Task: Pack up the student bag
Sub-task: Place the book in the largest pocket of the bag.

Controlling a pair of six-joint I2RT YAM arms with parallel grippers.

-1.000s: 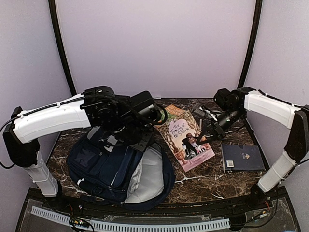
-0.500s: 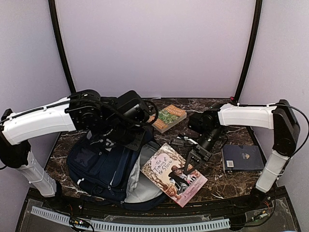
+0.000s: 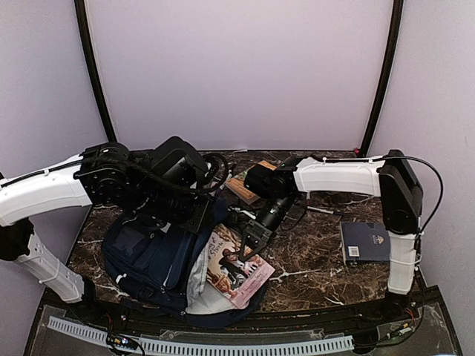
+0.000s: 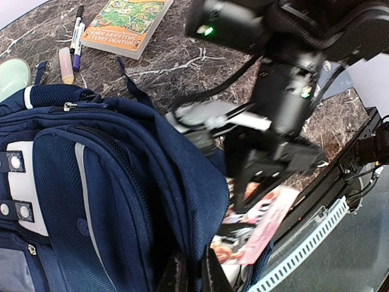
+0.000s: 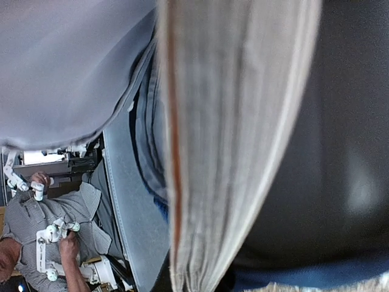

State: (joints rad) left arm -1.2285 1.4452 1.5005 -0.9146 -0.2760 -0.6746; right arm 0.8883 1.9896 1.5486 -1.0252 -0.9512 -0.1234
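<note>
The student bag (image 3: 145,252), navy blue, lies at the left front with its main compartment gaping toward the right. My left gripper (image 4: 194,271) is shut on the rim fabric of that opening and holds it lifted; from above it sits at the bag's upper edge (image 3: 194,216). My right gripper (image 3: 251,239) is shut on the top edge of a pink picture book (image 3: 236,271). The book slants down with its lower part inside the bag's pale grey lining (image 3: 199,278). In the right wrist view the book's page edges (image 5: 231,152) run down the middle of the frame and hide the fingers.
An orange and green paperback (image 3: 241,185) lies at the back, with markers (image 4: 76,36) beside it. A dark blue book (image 3: 371,241) rests flat at the right. The right arm (image 3: 334,176) spans the table's middle. A slotted rail (image 3: 223,345) runs along the front edge.
The right arm swung left and forward, carrying the pink book from the table's middle into the bag's opening. The left arm drew slightly left, still holding the bag's rim.
</note>
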